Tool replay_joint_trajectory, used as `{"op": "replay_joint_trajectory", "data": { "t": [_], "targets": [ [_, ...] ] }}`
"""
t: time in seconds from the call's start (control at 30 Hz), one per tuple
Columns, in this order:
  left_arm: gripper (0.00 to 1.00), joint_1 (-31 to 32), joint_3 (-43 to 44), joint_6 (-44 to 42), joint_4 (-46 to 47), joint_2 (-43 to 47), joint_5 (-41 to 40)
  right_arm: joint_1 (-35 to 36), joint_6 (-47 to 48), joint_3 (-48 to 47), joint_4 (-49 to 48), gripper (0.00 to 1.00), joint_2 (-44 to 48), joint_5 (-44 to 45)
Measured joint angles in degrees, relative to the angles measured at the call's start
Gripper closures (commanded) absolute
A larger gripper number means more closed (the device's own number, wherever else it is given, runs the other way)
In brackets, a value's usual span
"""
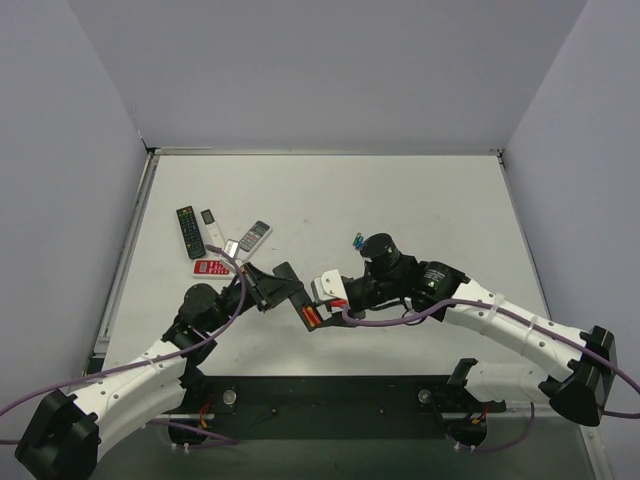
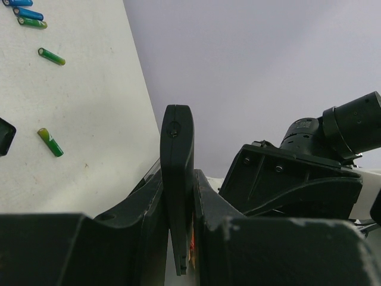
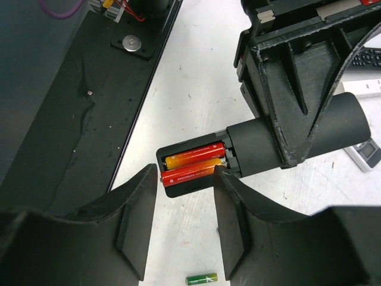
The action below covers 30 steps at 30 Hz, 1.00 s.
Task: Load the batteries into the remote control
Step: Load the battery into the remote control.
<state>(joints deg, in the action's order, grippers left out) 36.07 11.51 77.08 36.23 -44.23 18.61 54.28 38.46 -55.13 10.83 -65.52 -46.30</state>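
The remote control (image 3: 280,140) is a plain black bar held off the table, my left gripper (image 2: 178,196) shut across its middle (image 1: 296,292). Its near end has an open compartment with two orange-red batteries (image 3: 193,167) lying side by side in it. My right gripper (image 3: 185,179) hovers right at that end (image 1: 322,305), jaws apart. Its fingertips (image 3: 149,179) stand at the two ends of the front battery (image 3: 191,173); I cannot tell if they touch it. Loose green batteries (image 2: 51,56) and blue ones (image 2: 28,13) lie on the table. A small black piece (image 2: 5,136) lies near them.
Other remotes lie at the far left: a black one with buttons (image 1: 190,231), a white one (image 1: 211,230), a silver one (image 1: 253,237) and a red-and-white one (image 1: 212,267). One green battery (image 3: 201,279) lies under my right gripper. The black base plate (image 3: 89,107) runs along the near edge.
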Motion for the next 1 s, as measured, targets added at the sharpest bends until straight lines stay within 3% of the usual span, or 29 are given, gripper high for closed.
{"op": "replay_joint_trajectory", "data": {
  "t": [1.0],
  "targets": [
    [1.00, -0.28, 0.00, 0.92, 2.16, -1.81, 1.03, -0.22, 1.33, -1.53, 2.45, 0.71, -4.04, -1.77]
  ]
}}
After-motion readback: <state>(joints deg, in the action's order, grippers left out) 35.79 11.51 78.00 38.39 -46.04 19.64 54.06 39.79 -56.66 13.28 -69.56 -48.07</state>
